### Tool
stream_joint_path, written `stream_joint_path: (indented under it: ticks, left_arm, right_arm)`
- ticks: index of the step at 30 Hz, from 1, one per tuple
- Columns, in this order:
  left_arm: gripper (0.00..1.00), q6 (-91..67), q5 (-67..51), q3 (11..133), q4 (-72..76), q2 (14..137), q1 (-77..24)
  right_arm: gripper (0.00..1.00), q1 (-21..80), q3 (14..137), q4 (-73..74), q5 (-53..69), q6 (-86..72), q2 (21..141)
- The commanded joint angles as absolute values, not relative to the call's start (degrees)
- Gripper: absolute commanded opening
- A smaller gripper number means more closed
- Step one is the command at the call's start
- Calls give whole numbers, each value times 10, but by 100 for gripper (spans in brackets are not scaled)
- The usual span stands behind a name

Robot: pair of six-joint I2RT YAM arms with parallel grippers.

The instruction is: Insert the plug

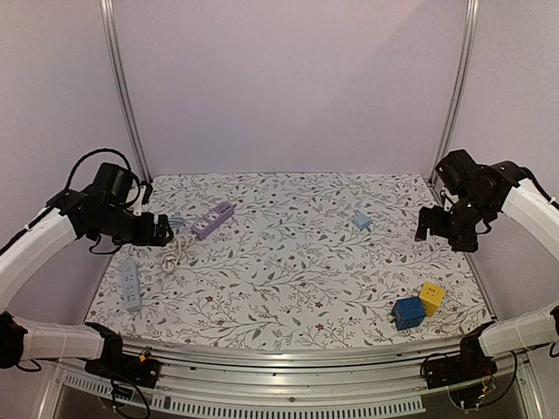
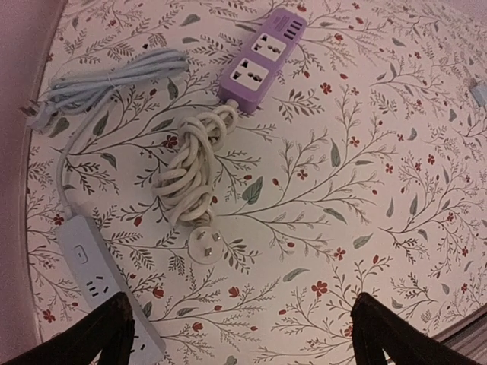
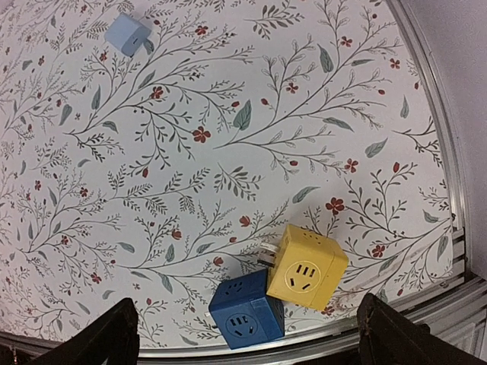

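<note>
Left hand [image 2: 247, 328] and right hand [image 3: 251, 332] are held apart over table [image 2: 358, 190]; plug [image 2: 204, 245] is laid loose near purple strip [image 2: 262, 57].

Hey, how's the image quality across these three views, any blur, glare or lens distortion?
Top external: soft, even pinkish light, no glare; the blue cube looks slightly soft. Left wrist: wide-angle bend curves the table edge; the purple power strip is sharp. Right wrist: same bend along the rail; the yellow cube is crisp, its shadow faint.
</note>
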State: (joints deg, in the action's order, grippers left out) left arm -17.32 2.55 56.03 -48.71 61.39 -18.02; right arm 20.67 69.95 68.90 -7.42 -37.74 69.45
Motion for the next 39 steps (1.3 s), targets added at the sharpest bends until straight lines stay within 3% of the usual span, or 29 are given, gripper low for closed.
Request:
stream_joint_path:
  ticks: [1, 17, 30, 39]
  left_arm:
    - [100, -167, 23, 553, -481, 611, -189]
    - [100, -159, -2, 563, -467, 663, -222]
    - [99, -52, -56, 676, -362, 826, -457]
    - [99, 46, -93, 783, -257, 972, -568]
  right_arm:
    - [99, 265, 701, 751, -109, -428, 682]
    - [98, 401, 643, 807, -114, -657, 719]
    - [99, 402, 576, 747, -61, -703, 728]
    - [99, 378, 609, 769, -74, -670, 724]
